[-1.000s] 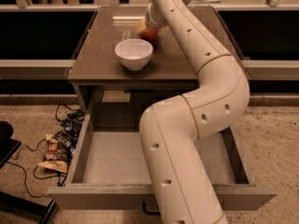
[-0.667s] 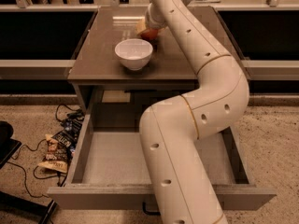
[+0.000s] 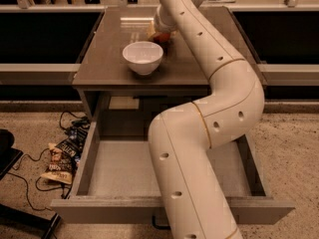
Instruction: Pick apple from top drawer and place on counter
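The apple (image 3: 161, 37) shows as a small red patch on the counter (image 3: 107, 59), just behind the white bowl. My gripper (image 3: 158, 30) is right over the apple at the far middle of the counter, mostly hidden by my own wrist and arm. The top drawer (image 3: 114, 210) is pulled fully open below the counter. What I can see of its floor is bare, and my arm hides its middle.
A white bowl (image 3: 143, 57) stands on the counter in front of the apple. My large white arm (image 3: 199, 148) rises across the open drawer. Snack bags (image 3: 61, 158) and black cables (image 3: 30, 183) lie on the floor at the left. Pale ledges run along both sides.
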`<state>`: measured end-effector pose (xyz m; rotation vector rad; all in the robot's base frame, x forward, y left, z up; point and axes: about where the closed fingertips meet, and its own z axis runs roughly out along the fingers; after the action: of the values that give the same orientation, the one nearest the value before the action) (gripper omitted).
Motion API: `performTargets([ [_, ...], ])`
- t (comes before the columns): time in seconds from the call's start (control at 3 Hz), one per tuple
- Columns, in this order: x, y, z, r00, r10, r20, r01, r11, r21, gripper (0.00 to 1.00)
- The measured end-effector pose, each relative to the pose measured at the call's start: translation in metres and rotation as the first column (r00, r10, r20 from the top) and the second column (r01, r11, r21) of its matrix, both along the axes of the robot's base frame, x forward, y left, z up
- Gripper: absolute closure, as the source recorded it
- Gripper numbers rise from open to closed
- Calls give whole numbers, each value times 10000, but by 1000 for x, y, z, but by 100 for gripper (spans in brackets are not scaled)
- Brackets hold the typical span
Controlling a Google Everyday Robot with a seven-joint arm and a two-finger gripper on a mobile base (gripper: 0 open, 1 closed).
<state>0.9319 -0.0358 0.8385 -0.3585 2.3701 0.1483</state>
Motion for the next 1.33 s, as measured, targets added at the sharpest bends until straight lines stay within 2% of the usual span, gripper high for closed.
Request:
performTargets([
  [0.33,0,1,-3,10000,11,-33,-11,10000,-4,0],
  [1.0,-6,-4,-3,9997,118,-213,-113,9996,243,0],
  [1.33,-34,-40,28,9985,355,-418,-322,9965,772,0],
])
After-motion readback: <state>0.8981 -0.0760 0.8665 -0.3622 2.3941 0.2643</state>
